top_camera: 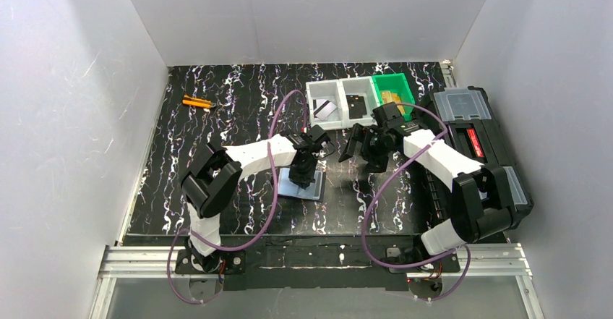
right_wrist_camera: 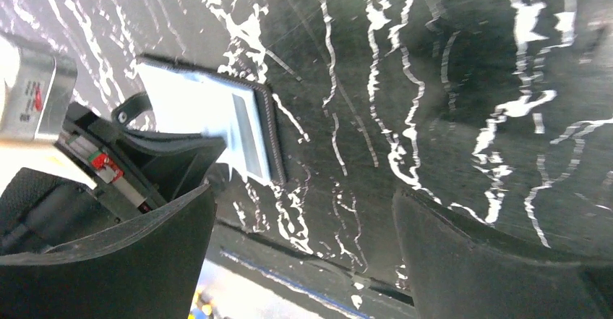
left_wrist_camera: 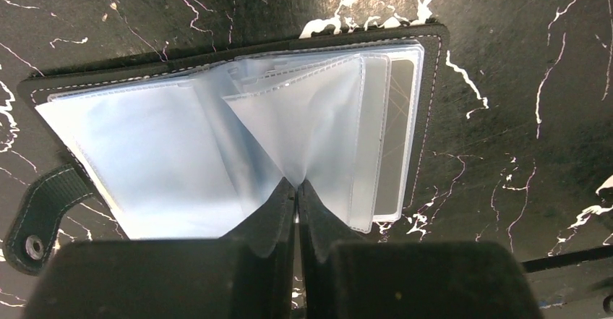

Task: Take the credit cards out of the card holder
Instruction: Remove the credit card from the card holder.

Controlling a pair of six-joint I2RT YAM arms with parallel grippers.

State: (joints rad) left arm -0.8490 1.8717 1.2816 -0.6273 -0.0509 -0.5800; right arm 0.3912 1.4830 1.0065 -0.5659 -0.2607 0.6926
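Note:
The black card holder (left_wrist_camera: 238, 48) lies open on the marbled table, its clear plastic sleeves fanned out. My left gripper (left_wrist_camera: 298, 186) is shut, pinching the lower edge of one clear sleeve (left_wrist_camera: 311, 116) so that it lifts. A silvery grey credit card (left_wrist_camera: 397, 138) sits inside the rightmost sleeve. In the top view the holder (top_camera: 312, 189) lies under the left gripper (top_camera: 302, 166). Another credit card (top_camera: 325, 109) with a dark stripe lies in a white bin. My right gripper (top_camera: 365, 149) hovers open to the holder's right, with nothing between its fingers (right_wrist_camera: 303, 210); the holder (right_wrist_camera: 209, 113) shows at its left.
Two white bins (top_camera: 340, 86) and a green bin (top_camera: 394, 86) with tan blocks stand at the back. A large black toolbox (top_camera: 477, 142) fills the right side. An orange tool (top_camera: 196, 103) lies far left. The holder's snap strap (left_wrist_camera: 40, 218) sticks out sideways.

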